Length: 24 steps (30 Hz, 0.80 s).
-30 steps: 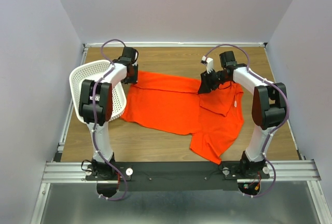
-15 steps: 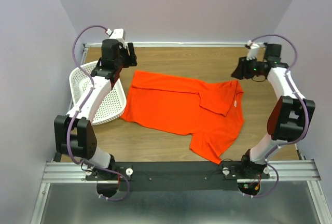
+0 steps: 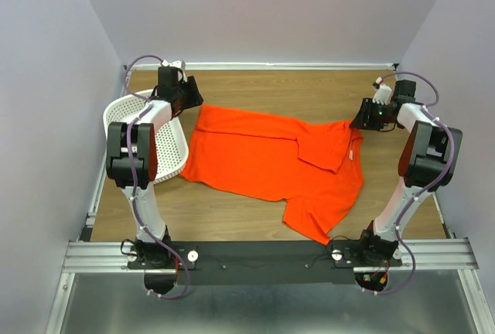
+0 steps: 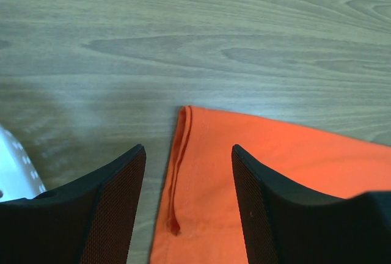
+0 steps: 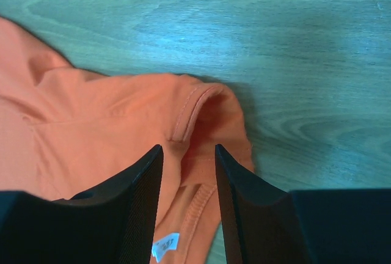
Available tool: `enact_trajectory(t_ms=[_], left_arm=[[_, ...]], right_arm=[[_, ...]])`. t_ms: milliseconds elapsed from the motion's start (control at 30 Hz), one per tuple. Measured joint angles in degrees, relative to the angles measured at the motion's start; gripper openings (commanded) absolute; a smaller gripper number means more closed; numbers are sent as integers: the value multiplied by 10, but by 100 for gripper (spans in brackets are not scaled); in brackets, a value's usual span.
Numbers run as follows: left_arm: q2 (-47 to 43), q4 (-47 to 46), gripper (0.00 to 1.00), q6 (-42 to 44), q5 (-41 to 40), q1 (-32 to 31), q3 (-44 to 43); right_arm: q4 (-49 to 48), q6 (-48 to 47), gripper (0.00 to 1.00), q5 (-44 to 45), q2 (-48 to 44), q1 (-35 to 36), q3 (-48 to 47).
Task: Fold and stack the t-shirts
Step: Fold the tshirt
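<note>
legible text: none | t-shirt (image 5: pixel 91 111) neck label (image 5: pixel 164 244): print too small

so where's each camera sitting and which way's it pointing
Top external: fixed above and behind the bases, looking down over the table; both whole arms show, left gripper and right gripper at far ends of the t-shirt, basket at left.
Left wrist: on the left arm, looking down between its own fingers at the t-shirt's hemmed corner.
Right wrist: on the right arm, looking down between its own fingers at the collar and neck label.
Shared: each wrist view shows a t-shirt corner the top view also shows.
</note>
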<state>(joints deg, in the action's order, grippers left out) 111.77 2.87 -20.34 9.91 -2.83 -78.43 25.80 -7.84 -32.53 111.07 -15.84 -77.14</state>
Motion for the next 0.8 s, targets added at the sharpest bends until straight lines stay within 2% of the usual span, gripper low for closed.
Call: enact_trajectory(t_ms=[467, 800], left_arm=[[88, 21, 59, -3, 28, 0, -102], [114, 72, 53, 12, 30, 0, -111]], right_arm=[[-16, 40, 43, -9, 38, 0, -7], [-19, 40, 43, -15, 38, 0, -7]])
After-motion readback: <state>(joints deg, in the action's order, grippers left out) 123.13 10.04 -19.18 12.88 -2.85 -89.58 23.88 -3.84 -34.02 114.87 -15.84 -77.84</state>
